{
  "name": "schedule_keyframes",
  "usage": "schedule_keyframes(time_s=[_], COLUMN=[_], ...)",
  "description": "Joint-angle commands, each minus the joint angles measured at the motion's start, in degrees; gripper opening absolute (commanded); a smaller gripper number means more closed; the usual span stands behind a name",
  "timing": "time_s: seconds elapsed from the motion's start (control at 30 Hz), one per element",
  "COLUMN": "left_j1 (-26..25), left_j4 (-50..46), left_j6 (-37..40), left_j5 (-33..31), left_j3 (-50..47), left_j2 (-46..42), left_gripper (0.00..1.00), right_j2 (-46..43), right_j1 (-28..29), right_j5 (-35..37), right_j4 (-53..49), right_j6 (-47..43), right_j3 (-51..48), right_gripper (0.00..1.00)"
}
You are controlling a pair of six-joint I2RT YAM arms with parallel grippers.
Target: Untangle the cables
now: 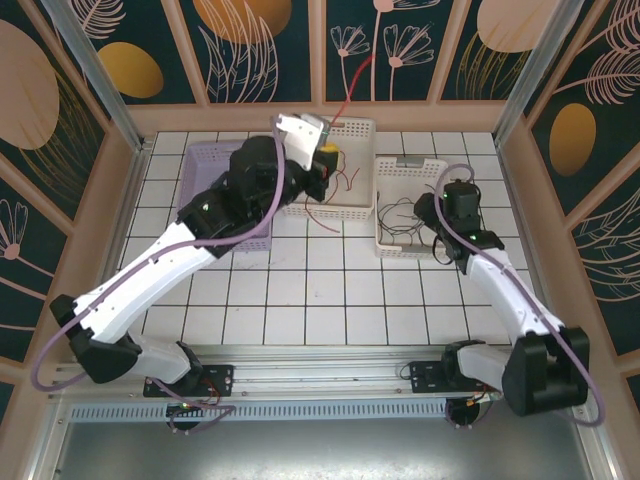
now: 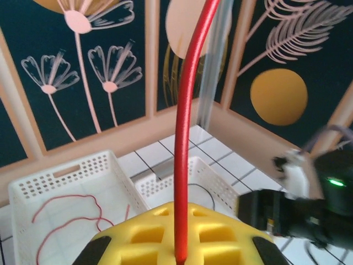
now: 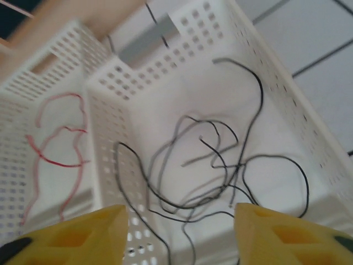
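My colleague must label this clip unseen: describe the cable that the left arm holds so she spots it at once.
Find the middle white perforated plastic basket at the tiled table's far edge. Above it, the left gripper pinches a red cable that rises towards the back wall. The other red wires lie in the basket.

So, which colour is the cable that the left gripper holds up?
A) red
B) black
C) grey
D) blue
A: in the left wrist view the left gripper is shut on a red cable, which stands up from between its jaws and bends over at the top.
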Motion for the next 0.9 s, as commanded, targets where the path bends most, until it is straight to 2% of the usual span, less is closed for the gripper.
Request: schedule_keyframes(time_s=[0.0,0.23,0.53,0.7,0.87], left_j1=[3.5,8.5,13.5,14.0,14.0], left_j4=[3.8,8.7,27.0,27.8,28.3], left_j6=[1.0,1.8,-2.7,-4.4,-6.7], left_j5=[1.9,0.7,-1.0,-0.8,-0.9], left_j3=[5.4,13.7,7.6,10.5,9.0], left_j2=[4.3,15.2,26.6,35.5,40.5], left_gripper=[0.00,0.00,0.00,0.00,0.00], right_j2=[-7.8,-20.9,-33.8,-40.1,-43.4], right_j1=[-0.1,0.1,1.1,1.2,1.2], right_j5=[1.0,0.5,-1.1,-3.3,-5.4], right_j4=[-1.0,-3.7,-8.4,-10.8,-13.7], right_j6=[-0.9,-3.1,-4.9,-4.8,-4.9], right_j3=[-1.0,-2.2,-2.7,-4.6,-5.6], right_gripper=[0.62,0.69,0.71,0.72,0.73])
